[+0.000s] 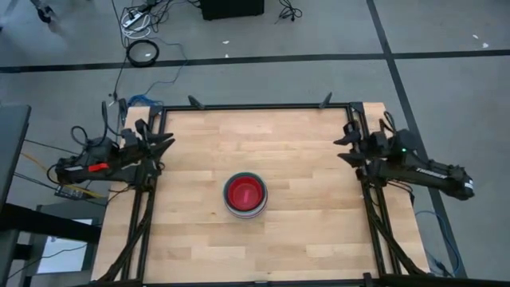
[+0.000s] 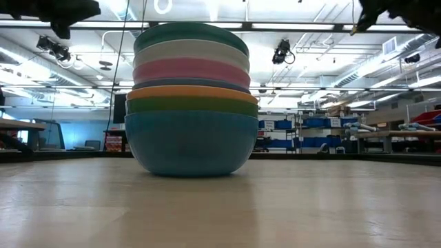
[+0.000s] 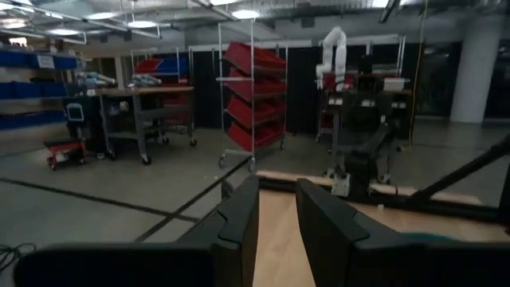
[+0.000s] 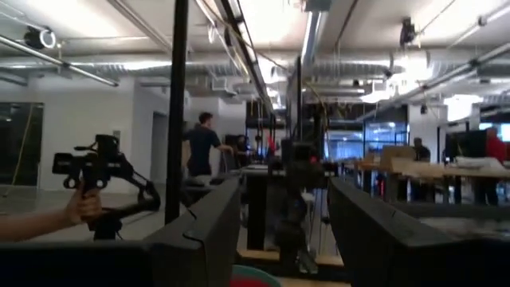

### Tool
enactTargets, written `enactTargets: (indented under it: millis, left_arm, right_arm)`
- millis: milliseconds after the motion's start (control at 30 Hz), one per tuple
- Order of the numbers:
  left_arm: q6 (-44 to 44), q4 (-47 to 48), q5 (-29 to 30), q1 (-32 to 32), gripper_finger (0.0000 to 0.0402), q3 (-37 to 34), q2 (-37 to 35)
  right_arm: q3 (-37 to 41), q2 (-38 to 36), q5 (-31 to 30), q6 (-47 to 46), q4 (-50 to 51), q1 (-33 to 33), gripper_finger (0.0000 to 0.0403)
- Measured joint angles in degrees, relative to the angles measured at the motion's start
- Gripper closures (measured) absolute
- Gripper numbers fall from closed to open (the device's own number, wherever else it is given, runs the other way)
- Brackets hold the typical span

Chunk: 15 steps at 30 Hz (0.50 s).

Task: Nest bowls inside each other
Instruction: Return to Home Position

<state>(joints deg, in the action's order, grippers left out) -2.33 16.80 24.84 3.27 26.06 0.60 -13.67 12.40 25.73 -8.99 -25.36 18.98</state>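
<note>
The bowls stand nested in one stack (image 1: 245, 194) in the middle of the wooden table, with a red bowl innermost on top. The low view shows the stack (image 2: 191, 103) resting on a blue bowl's base, with green, orange, pink, white and teal rims above it. My left gripper (image 1: 166, 143) hangs at the table's left edge, open and holding nothing; its own wrist view shows the gap between its fingers (image 3: 277, 227). My right gripper (image 1: 343, 149) is at the table's right edge, also open with nothing between its fingers (image 4: 285, 231).
A black frame (image 1: 255, 106) runs round the table. Bare wood lies on all sides of the stack. Beyond the table, a person's hand holds a camera rig (image 4: 94, 171), and other people stand farther back in the room.
</note>
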Motion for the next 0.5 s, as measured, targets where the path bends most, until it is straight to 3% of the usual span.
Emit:
enactTargets:
  millis: [300, 500]
  left_arm:
    - [0.9, 1.0, 0.0, 0.0, 0.0307, -0.1, -0.5]
    - [1.1, 1.2, 0.0, 0.0, 0.0307, -0.1, -0.5]
  right_arm:
    - [0.0, -12.4, 0.0, -1.0, 6.2, 0.0, 0.0226]
    - [0.0, -12.2, 3.8, -5.7, 5.8, 0.7, 0.0225]
